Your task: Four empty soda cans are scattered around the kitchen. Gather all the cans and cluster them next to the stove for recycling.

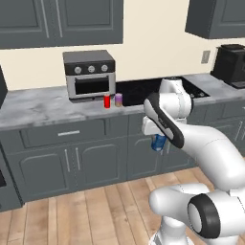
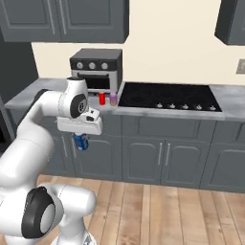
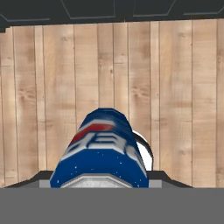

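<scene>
I can read no words, brand names or numbers anywhere around me. The small blue metal soda can (image 3: 101, 148) held in my gripper (image 3: 103, 183) carries a red stripe and white angular marks in the hand view, but they form no letters I can make out. The small red can (image 1: 106, 101) and the purplish-pink can (image 1: 118, 99) on the grey marbled countertop (image 1: 38, 107) are too small to show any label. The grey toaster oven (image 1: 89, 74) has round dials with no legible markings.

Red can (image 1: 106, 101), pink can (image 1: 118, 99) seemingly crowding counter strip (image 1: 38, 107) beside stove (image 2: 167, 97).
</scene>
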